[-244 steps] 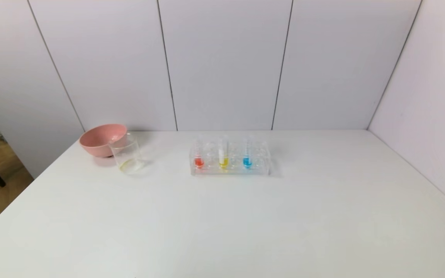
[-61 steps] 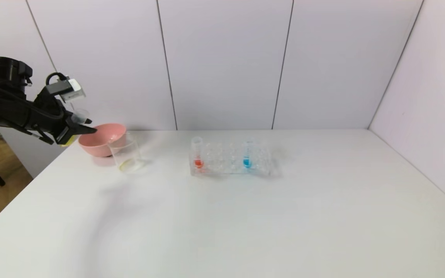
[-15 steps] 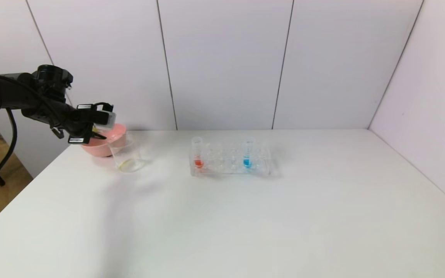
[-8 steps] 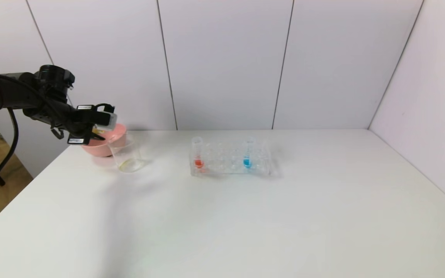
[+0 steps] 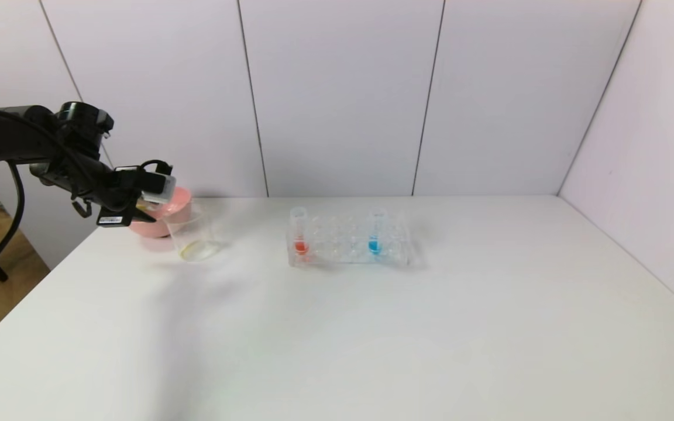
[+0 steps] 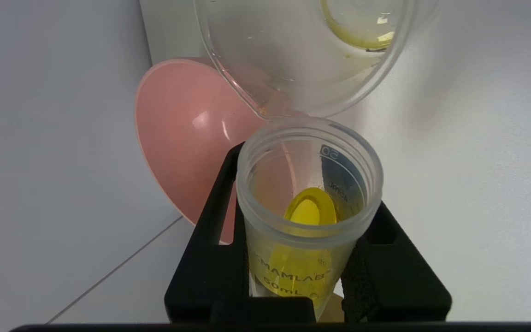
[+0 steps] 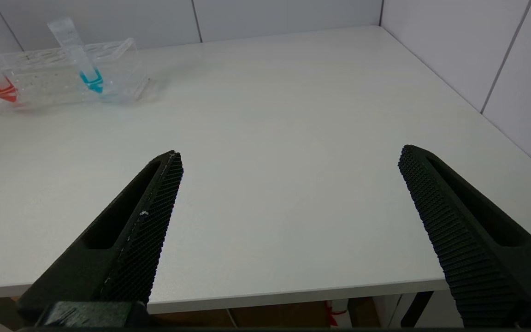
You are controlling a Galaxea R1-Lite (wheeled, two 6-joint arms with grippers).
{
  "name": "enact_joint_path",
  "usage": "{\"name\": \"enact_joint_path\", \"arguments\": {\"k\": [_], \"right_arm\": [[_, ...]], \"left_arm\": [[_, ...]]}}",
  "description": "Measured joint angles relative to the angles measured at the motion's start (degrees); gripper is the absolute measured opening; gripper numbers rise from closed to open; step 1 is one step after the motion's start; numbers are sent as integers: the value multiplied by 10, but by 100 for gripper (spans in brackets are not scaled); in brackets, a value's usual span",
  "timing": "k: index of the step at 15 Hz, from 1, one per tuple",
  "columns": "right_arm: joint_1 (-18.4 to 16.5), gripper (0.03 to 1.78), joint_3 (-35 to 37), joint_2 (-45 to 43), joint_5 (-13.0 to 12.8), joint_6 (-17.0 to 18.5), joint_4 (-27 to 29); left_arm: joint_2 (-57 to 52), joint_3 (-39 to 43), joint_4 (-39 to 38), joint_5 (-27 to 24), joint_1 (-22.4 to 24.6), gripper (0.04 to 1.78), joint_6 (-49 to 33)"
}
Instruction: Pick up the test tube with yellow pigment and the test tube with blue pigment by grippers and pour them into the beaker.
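Right gripper (image 7: 288, 221): parked low at the near table edge; fingers spread wide, nothing between them
Blue tube: the test tube with blue pigment (image 5: 374, 233) stands in the rack (image 5: 395, 242), untouched; this half is left
Left gripper (image 5: 138, 207): clenched on the test tube with yellow pigment (image 6: 309, 216), tilted; its mouth at the rim of the beaker (image 5: 192, 235)
Progress: yellow liquid mostly in the tube; only a thin yellow film in the beaker; I judge the pour just beginning

Only readable print is on the test tube with yellow pigment (image 6: 309, 216) in the left wrist view: "MAMLAB" with "50mL" under it on the lower wall, first letter cut off. Near its rim a reversed "50" and "mL" show through the plastic.
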Motion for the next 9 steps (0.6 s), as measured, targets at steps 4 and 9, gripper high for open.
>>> {"name": "enact_joint_path", "arguments": {"k": [4, 9], "right_arm": [[0, 171, 0, 0, 0, 0, 0], [0, 171, 0, 0, 0, 0, 0]], "left_arm": [[-5, 0, 27, 19, 0, 54, -11], [-6, 0, 36, 38, 0, 54, -32]]}}
